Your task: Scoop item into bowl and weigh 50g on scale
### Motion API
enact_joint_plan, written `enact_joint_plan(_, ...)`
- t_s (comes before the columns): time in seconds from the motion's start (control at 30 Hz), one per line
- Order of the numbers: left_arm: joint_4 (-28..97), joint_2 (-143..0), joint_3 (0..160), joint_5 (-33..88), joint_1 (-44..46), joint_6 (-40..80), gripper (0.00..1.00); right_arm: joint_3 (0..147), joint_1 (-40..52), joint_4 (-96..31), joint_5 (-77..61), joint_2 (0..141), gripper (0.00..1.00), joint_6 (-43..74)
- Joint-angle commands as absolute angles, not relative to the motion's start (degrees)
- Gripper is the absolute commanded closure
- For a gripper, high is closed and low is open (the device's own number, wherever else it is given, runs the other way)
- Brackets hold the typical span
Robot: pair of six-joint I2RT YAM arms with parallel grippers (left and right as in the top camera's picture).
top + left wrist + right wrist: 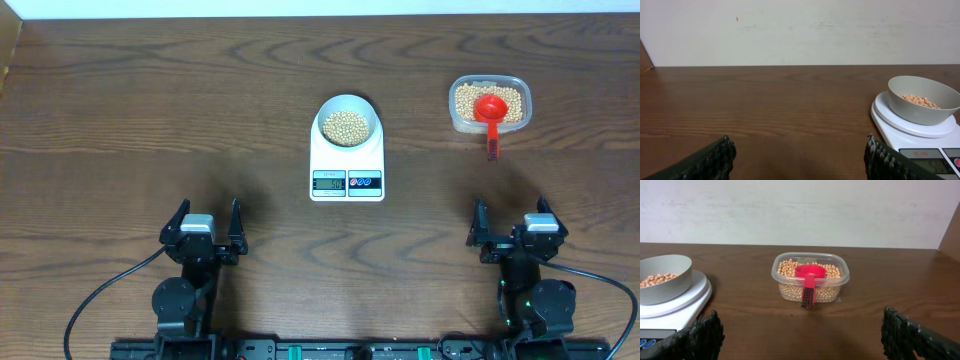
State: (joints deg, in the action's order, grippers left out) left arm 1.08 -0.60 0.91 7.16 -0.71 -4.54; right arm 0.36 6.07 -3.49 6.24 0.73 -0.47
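Two hands wait at the near edge of the tabletop point(150, 120), well apart from everything on it. The left hand point(210, 208) has its fingers spread wide with nothing between them, and the right hand point(510, 210) is released and empty in the same way. The white scale point(320, 160) lies flat near the middle of the tabletop, ahead of the gap between the two arms. Its display point(329, 181) and the blue and red buttons point(364, 181) face the robot, and the reading is too small to make out. The pale bowl point(348, 97) stands upright on the far part of the scale's platform. Pale-tan beans point(347, 127) cover its bottom in a shallow layer, and in the left wrist view they sit well below the rim. Further right and slightly farther back, clear of the scale, a clear plastic tub point(452, 105) rests on the tabletop and holds many more of the same beans. A red scoop point(490, 108) lies in the tub, its cup resting on the beans. The handle runs over the near rim and points toward the right arm. In the right wrist view the tub is straight ahead, between the dark fingers point(697, 340) at the frame's lower corners.
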Motion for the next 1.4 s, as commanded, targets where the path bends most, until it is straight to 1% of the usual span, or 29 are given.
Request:
enact_joint_plan(0.0, 3.42, -0.23, 0.25, 8.49, -0.99, -4.71, 0.15, 0.32, 5.82, -3.92, 5.39, 0.32, 0.01, -2.96)
enact_joint_plan(0.37, 3.42, -0.23, 0.25, 8.49, -0.99, -4.71, 0.15, 0.32, 5.43, -3.92, 5.61, 0.32, 0.01, -3.95)
enact_joint_plan(0.73, 3.42, -0.23, 0.25, 8.49, -0.99, -4.71, 0.15, 0.32, 1.56, -3.92, 5.41, 0.32, 0.01, -3.92)
enact_joint_plan(1.37, 3.42, -0.23, 0.25, 8.49, -0.99, -4.71, 0.15, 0.32, 1.54, -3.86, 5.45, 0.34, 0.01, -3.92)
